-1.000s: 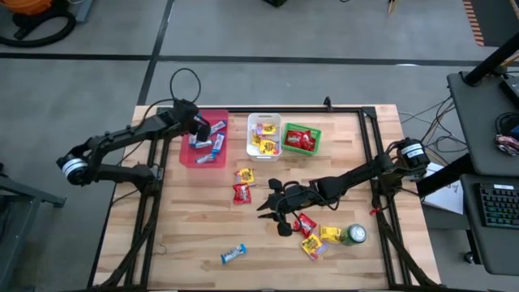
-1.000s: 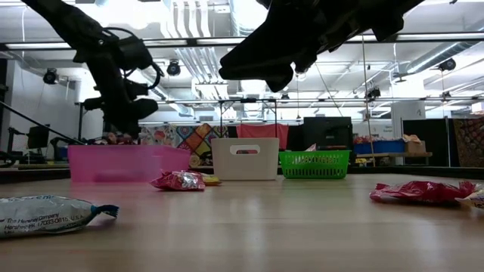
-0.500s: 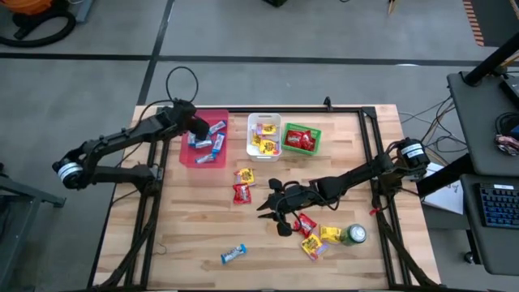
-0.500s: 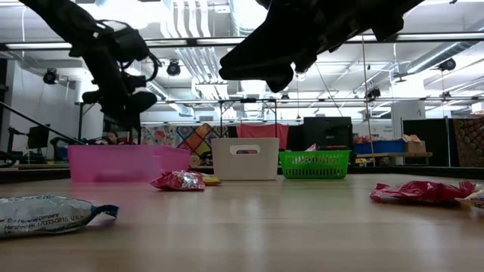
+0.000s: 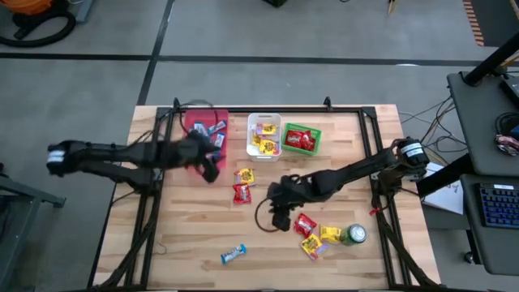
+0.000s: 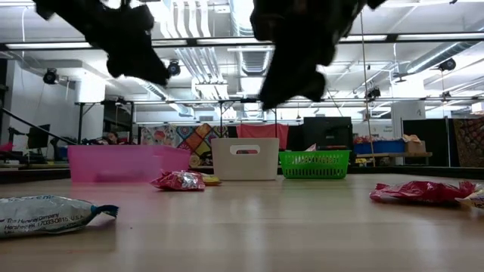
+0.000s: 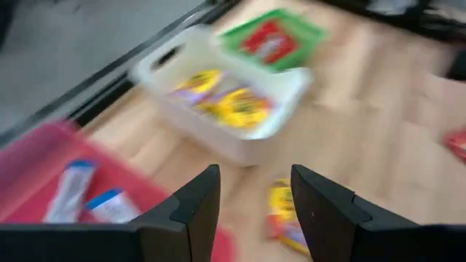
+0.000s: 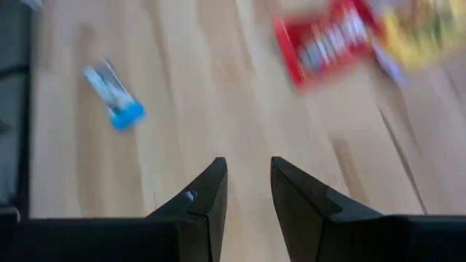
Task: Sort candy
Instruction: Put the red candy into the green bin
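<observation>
The candy lies partly sorted on the worktop (image 5: 186, 235). Blue-and-silver bars (image 5: 212, 135) are in the pink bin (image 5: 195, 118), yellow packets (image 5: 264, 139) in the white bin (image 5: 263, 119), and red packets (image 5: 300, 140) in the green basket (image 5: 304, 126). On the wood between the bins and the near edge lie one yellow packet (image 5: 245, 176) and just beside it one red packet (image 5: 242, 194). One blue bar (image 5: 233, 255) lies alone, well apart from the others. Near the green can (image 5: 353, 235) there is a small group: a red packet (image 5: 305, 225) and some yellow ones (image 5: 321, 238).

The left gripper (image 5: 208, 166) hangs above the near corner of the pink bin; its fingers (image 7: 193, 207) stand apart and nothing is between them. The right gripper (image 5: 280, 219) is above bare wood, just beside the red packet of the group. Its fingers (image 8: 207, 200) have a narrow gap and hold nothing.
</observation>
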### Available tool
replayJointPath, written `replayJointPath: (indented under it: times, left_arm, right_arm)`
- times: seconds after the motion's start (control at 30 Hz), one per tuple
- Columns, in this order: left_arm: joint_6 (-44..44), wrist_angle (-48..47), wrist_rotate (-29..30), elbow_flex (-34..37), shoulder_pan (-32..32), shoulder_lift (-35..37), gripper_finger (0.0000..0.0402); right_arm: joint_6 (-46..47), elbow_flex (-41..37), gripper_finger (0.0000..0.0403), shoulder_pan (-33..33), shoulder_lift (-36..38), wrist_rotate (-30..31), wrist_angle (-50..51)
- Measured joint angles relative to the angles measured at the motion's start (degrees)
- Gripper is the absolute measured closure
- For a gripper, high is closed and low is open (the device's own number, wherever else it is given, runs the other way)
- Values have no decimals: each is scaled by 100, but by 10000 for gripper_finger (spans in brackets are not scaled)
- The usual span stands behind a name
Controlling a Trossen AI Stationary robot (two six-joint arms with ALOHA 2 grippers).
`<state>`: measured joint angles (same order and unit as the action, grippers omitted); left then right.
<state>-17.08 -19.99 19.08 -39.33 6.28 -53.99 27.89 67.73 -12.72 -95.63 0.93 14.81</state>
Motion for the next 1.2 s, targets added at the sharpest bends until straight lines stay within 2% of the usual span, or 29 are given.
replayJointPath:
  times: [0.1, 0.23, 0.3, 0.47, 0.67, 0.8, 1.03, 1.2]
  left_arm:
    - [-19, 152, 645, 7, -992, -37, 249]
    - [-195, 228, 1398, 11, -2116, -254, 249]
    - [-349, 225, 1668, 15, -2548, -396, 249]
    - [-699, 239, 2115, 15, -3236, -759, 249]
    - [-1004, 247, 2252, 15, -3400, -1107, 249]
    - [-1029, 248, 2307, 15, -3398, -1291, 249]
    - [-1047, 289, 2816, 15, -3398, -1419, 249]
    - [-1047, 295, 2845, 15, -3396, -1362, 249]
  right_arm:
    - [629, 322, 305, -58, -12, 6, 1269]
    - [1351, 564, 305, -161, -12, 2, 2385]
    - [1626, 627, 305, -214, -12, -55, 2854]
    - [2343, 616, 305, -318, -14, -700, 3592]
    - [3006, 486, 305, -593, -16, -1234, 3588]
    - [3274, 297, 305, -816, -16, -1252, 3392]
    - [3604, -392, 305, -872, -16, -973, 2318]
    - [3800, -819, 305, -867, -16, -913, 1971]
